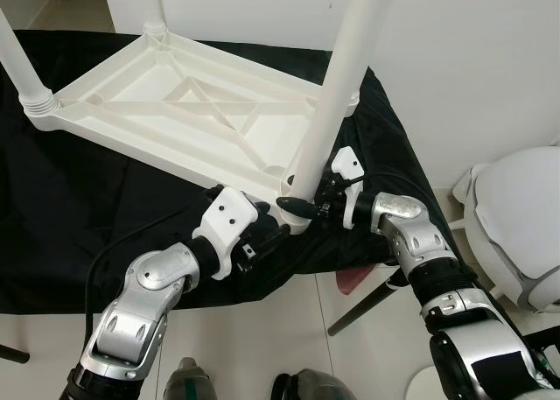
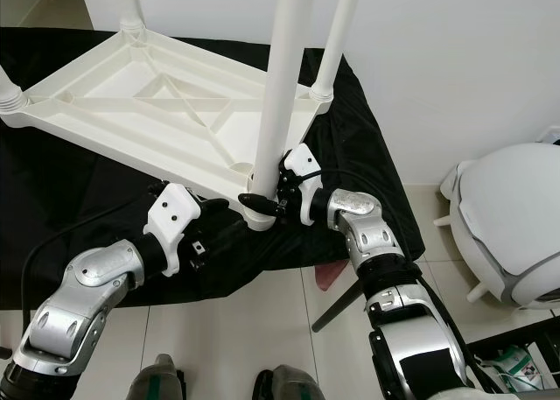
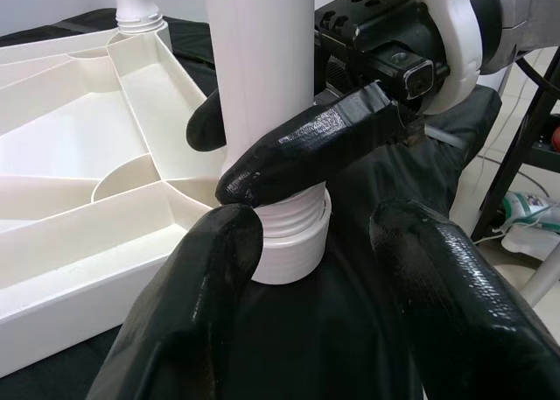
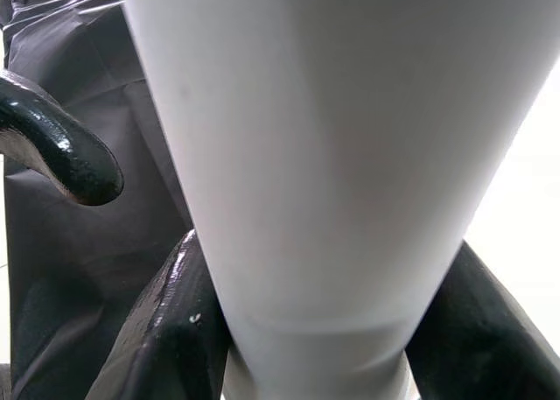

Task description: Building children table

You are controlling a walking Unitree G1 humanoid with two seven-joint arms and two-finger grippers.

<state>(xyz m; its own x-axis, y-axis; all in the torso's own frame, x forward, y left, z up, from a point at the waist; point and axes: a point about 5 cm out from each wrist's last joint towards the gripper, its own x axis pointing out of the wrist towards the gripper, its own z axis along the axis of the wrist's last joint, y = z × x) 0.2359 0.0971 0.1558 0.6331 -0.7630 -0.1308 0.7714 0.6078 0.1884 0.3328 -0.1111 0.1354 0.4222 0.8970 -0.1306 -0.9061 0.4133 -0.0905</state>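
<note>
Four legs now stand on the upturned children's table top (image 1: 175, 102), which lies on the black cloth (image 1: 79, 207). Your right gripper (image 1: 302, 209) has its jaws pinched around the near leg (image 1: 337, 94) just above its threaded socket (image 3: 293, 242); your left gripper (image 3: 350, 277) sits at that corner with jaws spread, one finger against the socket (not clamping). If you twist without the top steadied, it could slide or the thread could cross. No readable brand or writing shows anywhere.
</note>
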